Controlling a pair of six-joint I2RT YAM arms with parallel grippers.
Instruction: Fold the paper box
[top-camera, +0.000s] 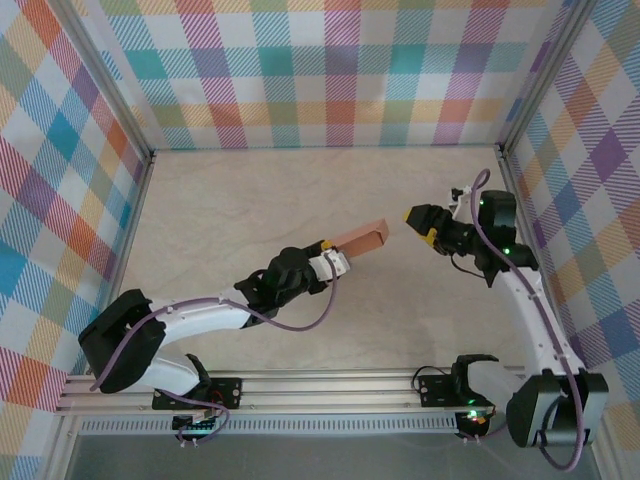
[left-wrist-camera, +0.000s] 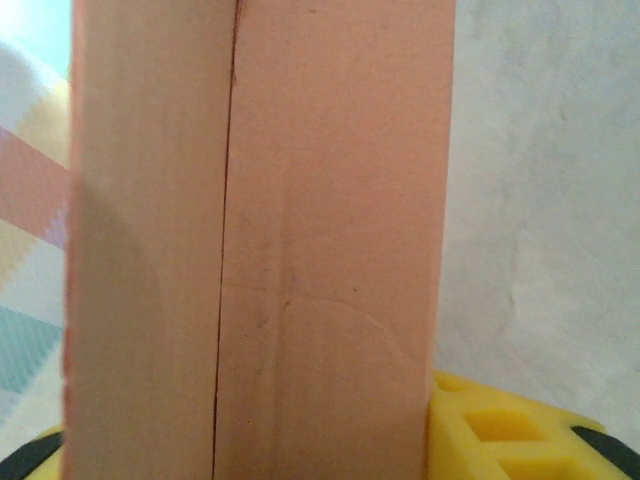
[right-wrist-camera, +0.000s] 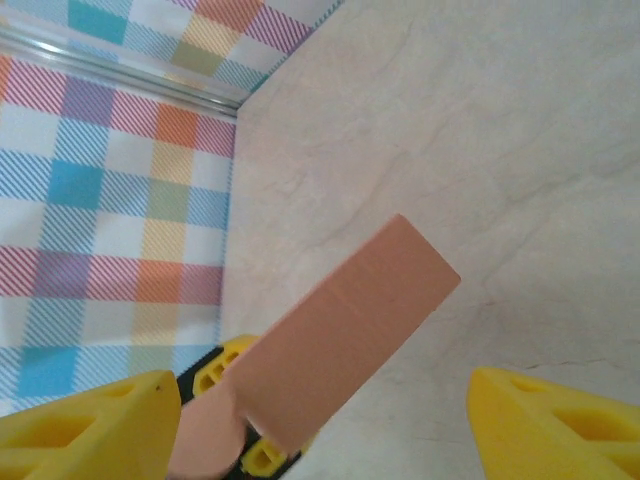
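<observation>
The paper box (top-camera: 362, 240) is a salmon-orange flat rectangular box held up above the table, slanting up to the right. My left gripper (top-camera: 335, 262) is shut on its lower end. In the left wrist view the paper box (left-wrist-camera: 300, 250) stands right in front of the camera, with a seam running down its face and a yellow finger (left-wrist-camera: 500, 430) against its right side. My right gripper (top-camera: 418, 222) is open just right of the box's free end, apart from it. In the right wrist view the paper box (right-wrist-camera: 350, 330) points up-right beyond my spread yellow fingers (right-wrist-camera: 550, 420), and a rounded flap (right-wrist-camera: 205, 430) sticks out near its held end.
The beige table (top-camera: 300, 190) is walled by checked panels with a metal frame (top-camera: 320, 150) at the back and sides. An aluminium rail (top-camera: 300, 385) with both arm bases runs along the near edge.
</observation>
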